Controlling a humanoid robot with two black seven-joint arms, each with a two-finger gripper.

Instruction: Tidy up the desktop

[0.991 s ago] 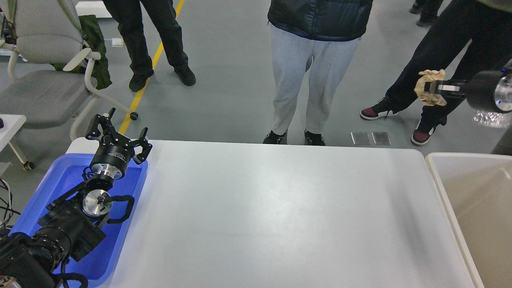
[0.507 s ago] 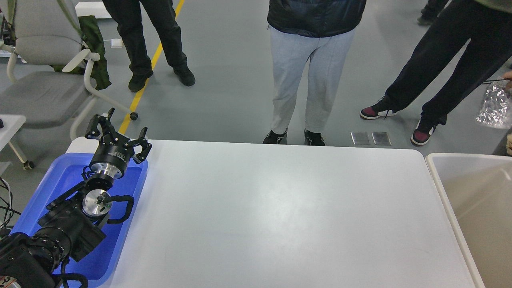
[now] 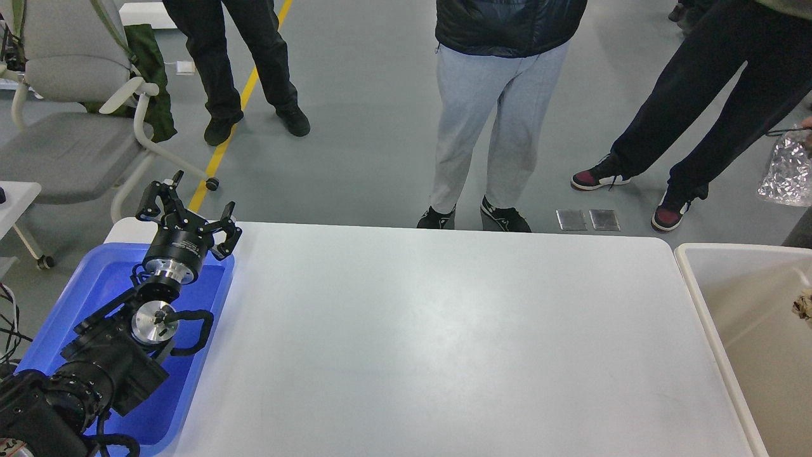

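At the far left the blue plastic tray sits on the bench's left end, and the left arm rises over it from the lower left corner. The left pincer hangs above the tray's far edge with its two fingers spread apart, holding nothing. From there the white bench, the desktop to be tidied, stretches away to the right, its long axis running left to right, and its visible surface carries no loose item. Its far edge faces three standing people; the one in grey trousers stands just beyond the middle of that edge. At the right end the beige plastic bin sits just beside the bench, with a crumpled brown scrap inside, cut off by the frame. The right pincer is out of view, so only the left arm shows, well apart from the bin. Judging by this, tidying looks nearly finished.
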